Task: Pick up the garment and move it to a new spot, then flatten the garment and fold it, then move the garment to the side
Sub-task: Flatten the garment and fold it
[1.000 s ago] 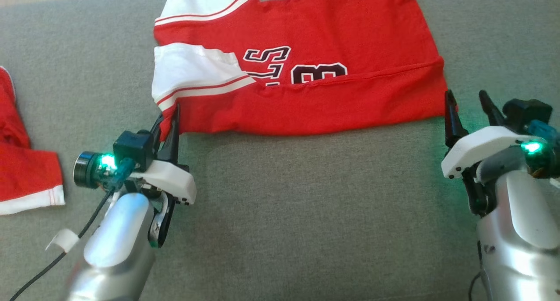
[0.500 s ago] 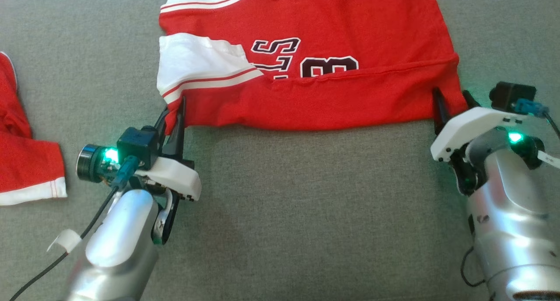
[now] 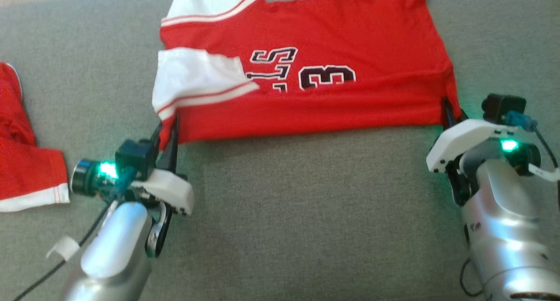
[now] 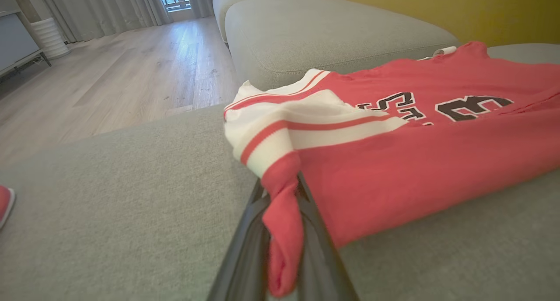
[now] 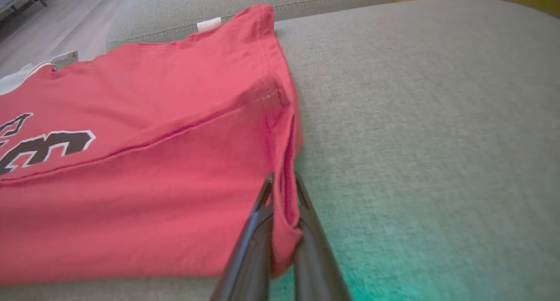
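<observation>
The folding step looks to be in hand: the garment [image 3: 306, 104] lies across the upper centre of the frame, partly folded. The left gripper [image 3: 168, 125] and the right gripper [image 3: 453, 110] each clamp one of its lower corners. Next, both should probably pull that edge down-frame to straighten it, then let go.

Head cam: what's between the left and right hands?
In the head view the near edge of the red jersey spans from the left hand to the right hand, each shut on a corner; nearer the robot, bare grey cushion.

red/white jersey [image 3: 306, 104], part-folded, on sofa
</observation>
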Robot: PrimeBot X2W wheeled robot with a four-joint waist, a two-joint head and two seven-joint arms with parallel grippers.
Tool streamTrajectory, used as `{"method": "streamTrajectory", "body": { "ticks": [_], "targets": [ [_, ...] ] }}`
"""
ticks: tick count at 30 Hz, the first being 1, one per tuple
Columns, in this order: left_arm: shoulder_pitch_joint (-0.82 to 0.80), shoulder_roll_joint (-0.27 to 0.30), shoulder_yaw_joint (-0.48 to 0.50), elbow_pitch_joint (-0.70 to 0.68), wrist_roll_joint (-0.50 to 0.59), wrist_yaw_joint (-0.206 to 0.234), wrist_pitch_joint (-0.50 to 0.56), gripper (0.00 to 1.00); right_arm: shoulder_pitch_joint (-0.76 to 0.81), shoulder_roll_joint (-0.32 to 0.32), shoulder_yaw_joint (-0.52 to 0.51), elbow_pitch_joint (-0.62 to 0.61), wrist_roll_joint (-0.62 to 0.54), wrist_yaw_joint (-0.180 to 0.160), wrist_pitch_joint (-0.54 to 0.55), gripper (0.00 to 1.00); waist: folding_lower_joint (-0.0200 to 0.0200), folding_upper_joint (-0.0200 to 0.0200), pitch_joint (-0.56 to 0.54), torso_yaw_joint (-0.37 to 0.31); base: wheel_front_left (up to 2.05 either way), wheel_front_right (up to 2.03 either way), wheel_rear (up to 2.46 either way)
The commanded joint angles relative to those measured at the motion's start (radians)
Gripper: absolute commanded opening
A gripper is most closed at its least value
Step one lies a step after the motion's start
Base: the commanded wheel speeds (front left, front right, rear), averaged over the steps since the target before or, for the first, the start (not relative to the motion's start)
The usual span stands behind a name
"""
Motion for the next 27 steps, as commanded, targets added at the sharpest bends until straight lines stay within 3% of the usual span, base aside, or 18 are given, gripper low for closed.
{"method": "streamTrajectory", "body": {
  "ticks": [1,11,27],
  "targets": [
    [-0.007,0.038,0.029,-0.019,-0.002,0.005,-0.002,0.00,0.013,0.009,0.008,-0.024,-0.009,0.007,-0.016,0.00,0.0000,0.0000,-0.016,-0.006,0.00,0.00,0.00],
    [0.087,0.053,0.010,-0.008,-0.031,-0.006,0.028,0.00,0.112,0.009,0.008,-0.082,0.025,0.007,0.006,0.00,0.0000,0.0000,-0.126,-0.024,0.00,0.00,0.00],
    [0.339,0.071,-0.036,-0.156,-0.085,0.018,0.117,0.00,0.439,0.009,0.022,-0.413,0.143,0.007,0.265,0.00,0.0000,0.0000,-0.276,-0.043,0.00,0.00,0.00]
  ]
}}
